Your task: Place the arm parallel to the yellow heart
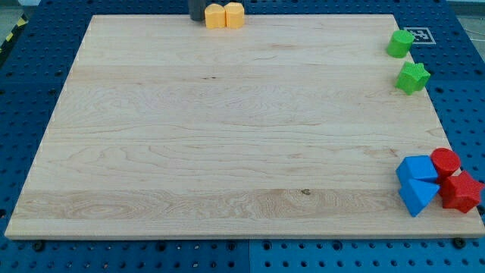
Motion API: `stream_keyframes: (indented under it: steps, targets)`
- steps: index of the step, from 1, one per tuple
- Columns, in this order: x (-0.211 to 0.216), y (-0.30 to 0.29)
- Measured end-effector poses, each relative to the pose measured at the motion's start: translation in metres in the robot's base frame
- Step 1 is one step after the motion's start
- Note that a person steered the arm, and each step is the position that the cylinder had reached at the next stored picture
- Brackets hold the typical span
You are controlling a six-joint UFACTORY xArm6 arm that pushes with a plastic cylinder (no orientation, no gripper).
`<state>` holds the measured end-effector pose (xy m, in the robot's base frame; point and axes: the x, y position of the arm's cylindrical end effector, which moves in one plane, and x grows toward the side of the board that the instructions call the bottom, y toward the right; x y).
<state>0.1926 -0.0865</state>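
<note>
Two yellow blocks sit side by side at the board's top edge, touching each other: a left one (216, 16) and a right one (235, 14). I cannot tell which of them is the heart. The lower part of a dark rod shows at the view's top, and my tip (198, 18) rests just left of the left yellow block, touching it or nearly so. The rest of the arm is cut off by the view's top.
A green block (400, 43) and a green star (413, 77) lie at the board's upper right edge. At the lower right corner a blue cube (417, 168), a blue triangle (417, 196), a red cylinder (445, 161) and another red block (461, 191) cluster together.
</note>
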Motion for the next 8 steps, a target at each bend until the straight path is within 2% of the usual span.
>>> stream_keyframes:
  steps: [2,4,5,8]
  targets:
    - [0.009,-0.003]
    - [0.047,-0.01]
    - [0.065,0.01]
    - [0.077,0.012]
